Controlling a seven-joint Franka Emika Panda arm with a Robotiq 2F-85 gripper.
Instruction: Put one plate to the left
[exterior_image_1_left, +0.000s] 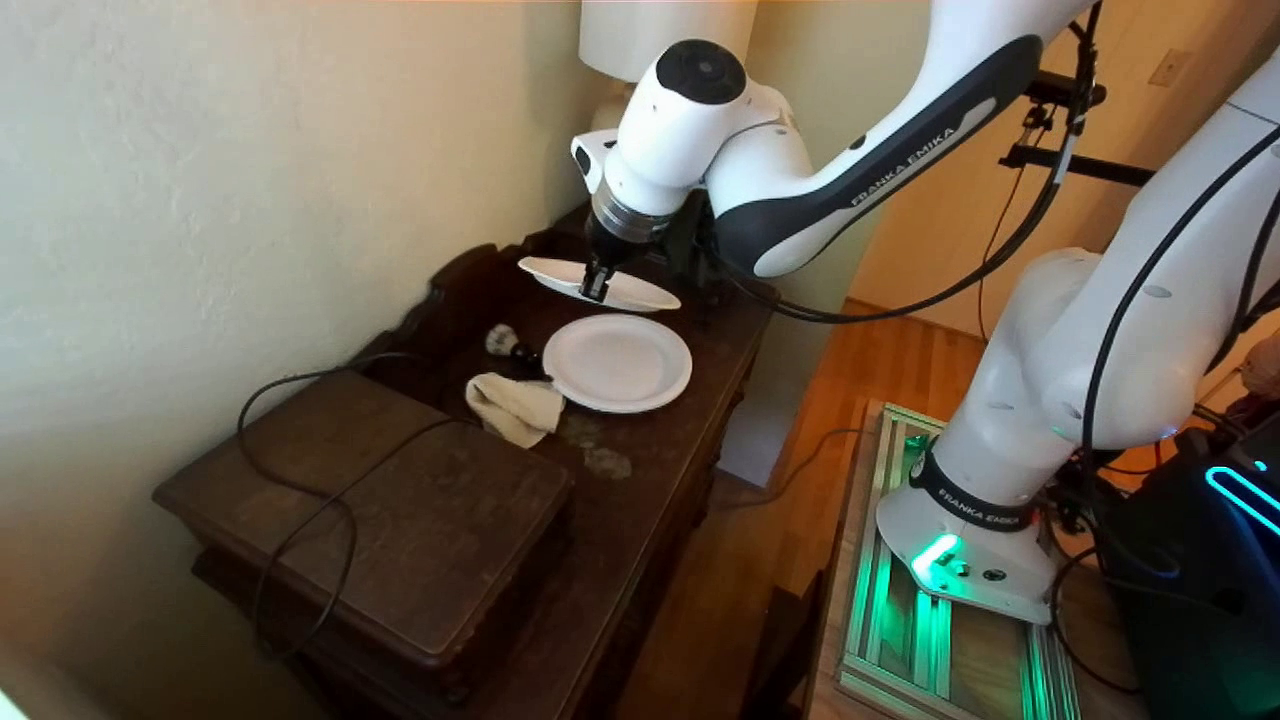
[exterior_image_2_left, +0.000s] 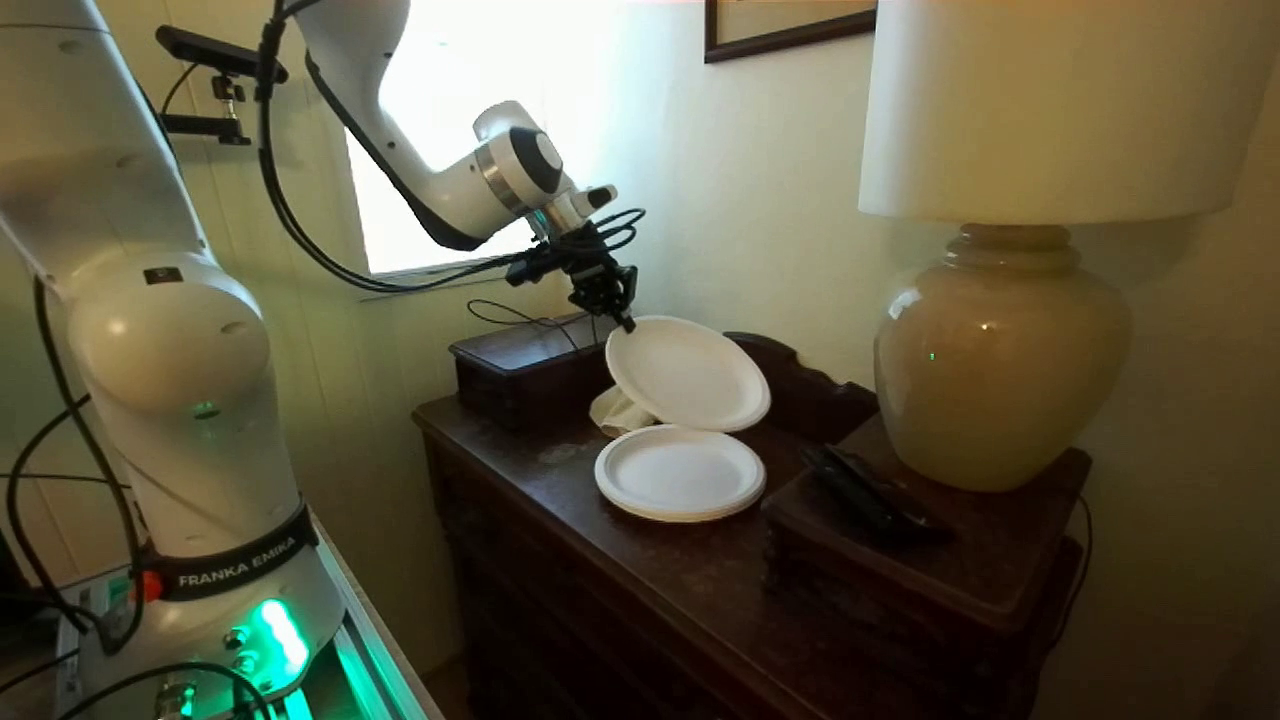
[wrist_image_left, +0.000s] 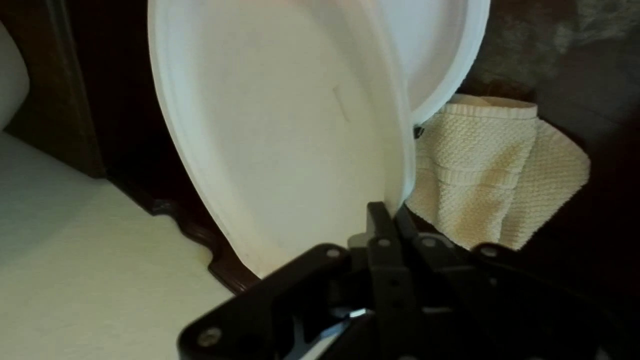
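Note:
A white round plate (exterior_image_1_left: 642, 291) is held tilted in the air by its rim; it also shows in an exterior view (exterior_image_2_left: 690, 375) and fills much of the wrist view (wrist_image_left: 280, 115). My gripper (exterior_image_1_left: 596, 287) is shut on that rim, with its fingertips on both sides of it in the wrist view (wrist_image_left: 392, 212). It also shows in an exterior view (exterior_image_2_left: 626, 322). A like white plate (exterior_image_1_left: 618, 362) lies flat on the dresser below; its edge looks layered in an exterior view (exterior_image_2_left: 680, 475). The held plate partly hides it in the wrist view (wrist_image_left: 442, 45).
A cream cloth (exterior_image_1_left: 515, 408) and a dark-handled brush (exterior_image_1_left: 510, 344) lie beside the flat plate on the dresser (exterior_image_1_left: 610, 540). A wooden box (exterior_image_1_left: 370, 500) with a cable stands at one end. A lamp (exterior_image_2_left: 1000, 370) and a black object (exterior_image_2_left: 870, 495) stand at the other end.

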